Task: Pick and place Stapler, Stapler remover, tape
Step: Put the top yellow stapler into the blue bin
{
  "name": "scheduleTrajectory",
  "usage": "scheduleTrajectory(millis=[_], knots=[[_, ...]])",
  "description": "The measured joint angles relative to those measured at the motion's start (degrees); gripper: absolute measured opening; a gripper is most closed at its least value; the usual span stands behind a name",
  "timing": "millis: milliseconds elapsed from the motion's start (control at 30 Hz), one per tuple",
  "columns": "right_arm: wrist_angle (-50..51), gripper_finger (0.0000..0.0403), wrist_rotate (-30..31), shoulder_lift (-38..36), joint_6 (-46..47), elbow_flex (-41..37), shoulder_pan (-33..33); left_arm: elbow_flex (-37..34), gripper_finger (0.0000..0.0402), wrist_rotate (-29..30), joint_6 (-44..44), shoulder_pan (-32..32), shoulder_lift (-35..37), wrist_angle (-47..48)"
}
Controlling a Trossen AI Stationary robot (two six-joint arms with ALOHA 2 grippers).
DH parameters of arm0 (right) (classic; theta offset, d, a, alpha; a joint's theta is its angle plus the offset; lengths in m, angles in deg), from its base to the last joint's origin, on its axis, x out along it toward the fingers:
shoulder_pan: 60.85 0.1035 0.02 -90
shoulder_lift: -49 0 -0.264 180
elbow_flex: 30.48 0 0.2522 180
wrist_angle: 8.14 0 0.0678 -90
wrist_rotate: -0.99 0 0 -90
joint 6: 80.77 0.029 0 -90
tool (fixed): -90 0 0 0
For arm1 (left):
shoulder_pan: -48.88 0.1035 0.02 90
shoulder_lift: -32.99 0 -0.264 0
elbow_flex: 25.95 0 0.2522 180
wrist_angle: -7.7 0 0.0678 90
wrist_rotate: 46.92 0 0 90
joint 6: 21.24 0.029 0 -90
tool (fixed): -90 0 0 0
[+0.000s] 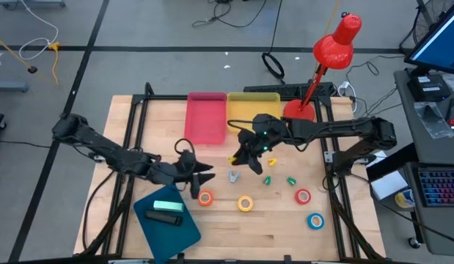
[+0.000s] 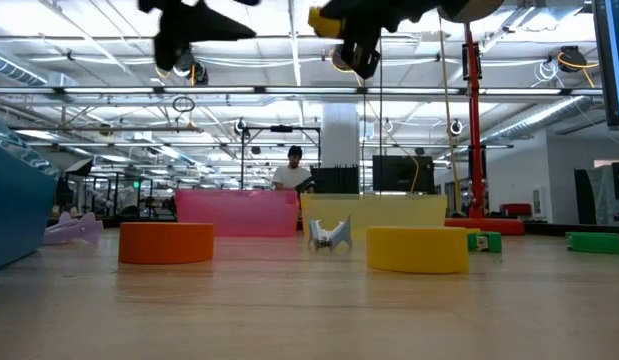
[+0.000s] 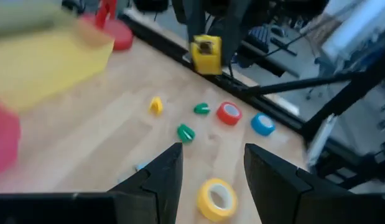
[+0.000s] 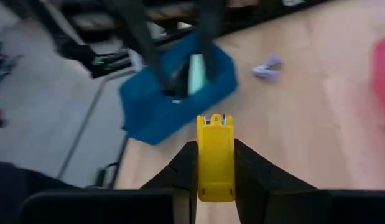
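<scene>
While the right gripper (image 4: pixel 215 163) holds a small yellow stapler (image 4: pixel 215 155) clamped between its fingers above the tabletop (image 1: pixel 271 227), the carrying step is under way. Next, it probably needs handing over to the left gripper. The left gripper (image 3: pixel 213 171) hangs part open and empty above the tabletop.

wooden table (image 1: pixel 278 227) bears pink (image 1: pixel 206 117), yellow (image 1: pixel 252 106), blue bins (image 1: pixel 168 220), tape rolls (image 1: pixel 245 203)
</scene>
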Motion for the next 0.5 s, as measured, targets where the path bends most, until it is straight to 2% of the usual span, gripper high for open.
scheduleTrajectory(millis=[133, 233, 367, 500], knots=[[-0.56, 0.0056, 0.01, 0.31, 0.7, -0.02, 1.16, 0.0, 0.017, -0.44, 13.98, 0.57, -4.31, -8.12], [-0.91, 0.0056, 0.03, 0.24, 0.6, 0.0, 1.89, 0.0, 0.017, -0.53, 19.95, 1.15, -6.93, -13.51], [-1.06, 0.0056, 0.1, 0.24, -1.07, 0.0, 2.94, 0.0, 0.017, -0.5, 20.1, 2.65, -8.98, -17.78], [-1.69, 0.0056, 1.31, 0.24, -3.96, 0.0, 3.89, 0.0, 0.017, -1.63, 15.22, 4.51, -8.99, -18.75]])
